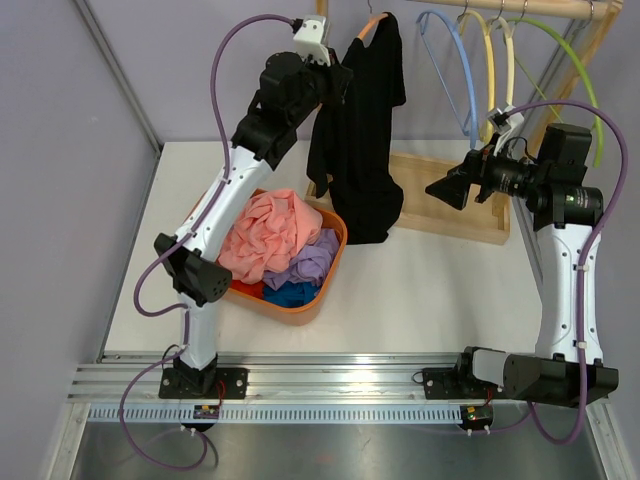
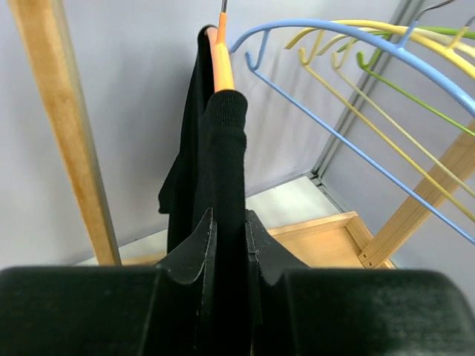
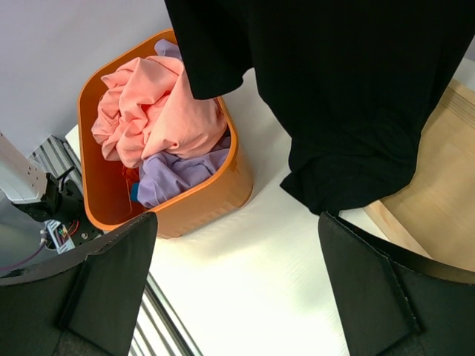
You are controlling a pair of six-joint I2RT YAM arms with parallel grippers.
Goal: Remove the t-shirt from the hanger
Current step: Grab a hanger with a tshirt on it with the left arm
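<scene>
black t-shirt (image 1: 355, 150) hangs on the orange hanger (image 2: 223, 67), upper centre of the top view; not off yet. my left gripper (image 2: 229, 222) pinches its shoulder fabric. right gripper (image 3: 236, 245) is spread wide and empty; i judge the pull-off is left.

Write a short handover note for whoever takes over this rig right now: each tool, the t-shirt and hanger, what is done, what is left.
Left tool: shut on the black t-shirt, just below its shoulder.
Right tool: open, empty, facing the shirt's lower part.
The shirt hangs on the orange hanger.
Done: grasp made.
Left: pull the shirt off the hanger.
</scene>
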